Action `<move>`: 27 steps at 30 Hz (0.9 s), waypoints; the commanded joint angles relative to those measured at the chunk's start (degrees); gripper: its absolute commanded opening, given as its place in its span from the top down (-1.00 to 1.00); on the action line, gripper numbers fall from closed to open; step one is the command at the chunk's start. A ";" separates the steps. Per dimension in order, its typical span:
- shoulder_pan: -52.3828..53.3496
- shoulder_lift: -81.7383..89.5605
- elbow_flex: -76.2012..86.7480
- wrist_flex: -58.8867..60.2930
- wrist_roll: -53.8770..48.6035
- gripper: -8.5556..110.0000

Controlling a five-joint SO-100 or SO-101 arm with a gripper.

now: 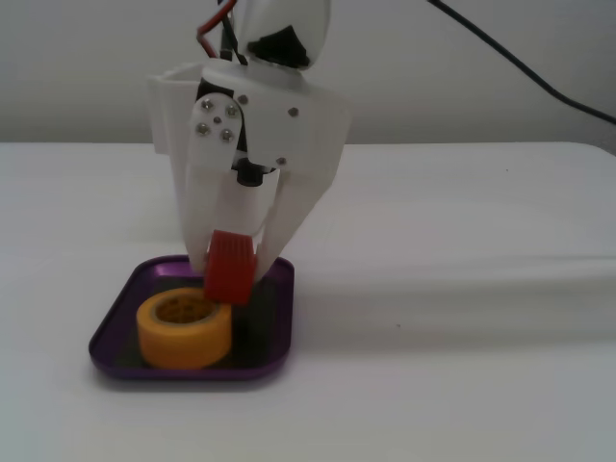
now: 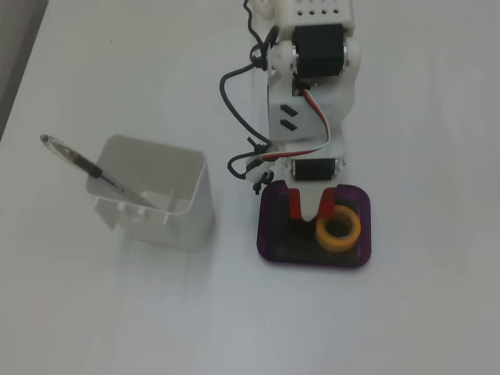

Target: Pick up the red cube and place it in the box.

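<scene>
The red cube (image 1: 229, 271) is clamped between the white fingers of my gripper (image 1: 231, 279), which is shut on it. The cube hangs low over the box (image 1: 120, 322), a shallow purple tray with a dark floor, next to a yellow tape roll (image 1: 183, 335) that lies inside the tray. I cannot tell whether the cube touches the tray floor. In the fixed view from above, the gripper (image 2: 311, 209) points down over the rear part of the box (image 2: 269, 241). There the cube (image 2: 294, 205) shows red on both sides of a white finger, and the tape roll (image 2: 336, 247) lies to its right.
A white open container (image 2: 160, 199) with a pen (image 2: 86, 168) leaning in it stands left of the tray in the view from above. A black cable (image 1: 520, 67) runs across the background. The arm's body (image 2: 308, 86) rises behind the tray.
</scene>
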 commanded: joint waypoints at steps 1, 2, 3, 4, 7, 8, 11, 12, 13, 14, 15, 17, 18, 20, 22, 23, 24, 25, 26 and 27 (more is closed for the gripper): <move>0.79 0.79 -2.72 -0.62 0.18 0.87; 1.14 0.79 -2.72 -0.70 0.09 0.87; 1.49 0.79 -2.72 -0.70 0.09 0.87; 1.58 0.79 -2.72 -0.70 -0.09 0.87; 2.11 1.23 -2.72 -0.35 -0.26 0.87; 2.55 1.41 -2.72 -0.26 -0.35 0.87; 2.81 1.41 -2.72 -0.26 -0.35 0.87; 2.81 1.23 -2.72 -0.26 -0.44 0.87; 2.81 0.88 -2.55 -0.26 -0.44 0.87; 2.81 0.88 -2.29 -0.26 -0.44 0.87; 2.90 0.79 -2.11 -0.26 -0.44 0.87; 2.90 0.79 -1.93 -0.26 -0.44 0.87; 2.90 0.79 -1.85 -0.26 -0.44 0.87; 2.90 0.79 -1.85 -0.26 -0.44 0.86; 2.90 0.79 -1.85 -0.26 -0.44 0.86; 2.90 0.79 -1.85 -0.26 -0.44 0.86; 2.90 0.79 -1.85 -0.26 -0.44 0.86; 2.90 0.79 -1.85 -0.26 -0.44 0.86; 2.90 0.79 -1.85 -0.18 -0.44 0.85; 2.90 0.79 -1.85 -0.18 -0.44 0.84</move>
